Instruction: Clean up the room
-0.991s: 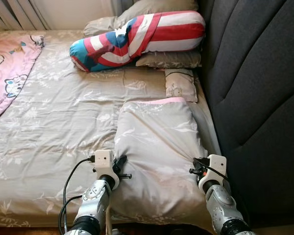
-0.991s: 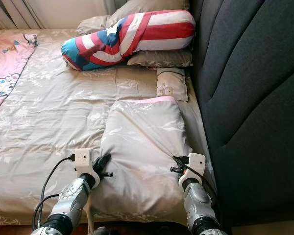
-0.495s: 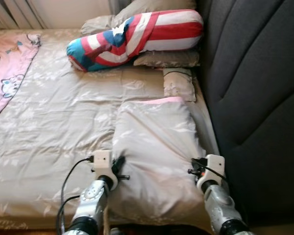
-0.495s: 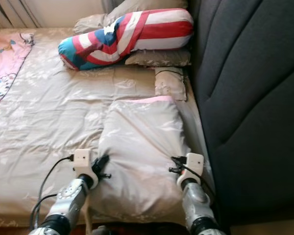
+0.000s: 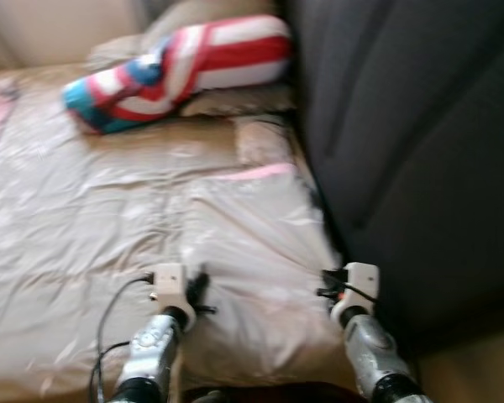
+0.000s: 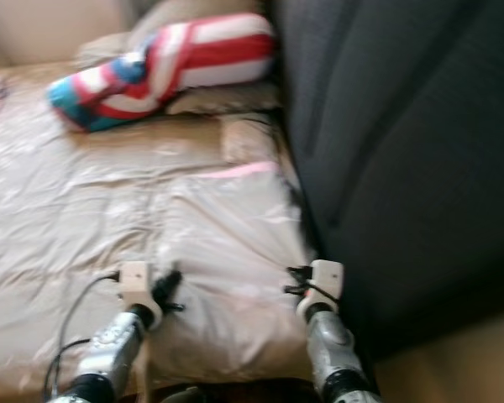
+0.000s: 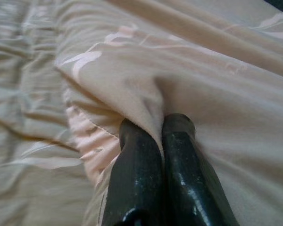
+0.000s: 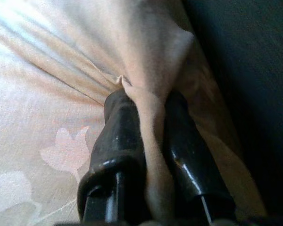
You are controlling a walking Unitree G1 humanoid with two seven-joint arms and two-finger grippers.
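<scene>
- Everything in the head views has slid leftward and blurred since a second ago, so the camera has turned or the robot is stepping; the quilt itself has shifted on the bed, toward the headboard.
- Relative to the arms, the quilt (image 5: 252, 243) lies as it did: a folded beige pad stretching ahead of both grippers, its pink-edged far end well beyond them.
- Left gripper (image 7: 156, 134) is clamped on a pinch of the quilt's near left corner; cloth rises in a ridge between the two fingers (image 7: 134, 160).
- Right gripper (image 8: 148, 106) is likewise closed on the near right corner, a fold squeezed between its fingers (image 8: 120, 127), with the dark headboard (image 5: 403, 134) just beside it on its outer side.
- Striped pillow (image 5: 181, 67) and the small cushion (image 5: 260, 138) sit far ahead of both grippers, beyond the quilt.
- Sheet (image 5: 59, 210) spreads away to the outer side of the left gripper.
- Both grips holding through the body motion suggests, as a judgement, that the quilt is being carried or dragged with the robot, probably to straighten or reposition it; tidying is underway, not finished.
- Risk: thin pinches could slip if the pull sharpens.
</scene>
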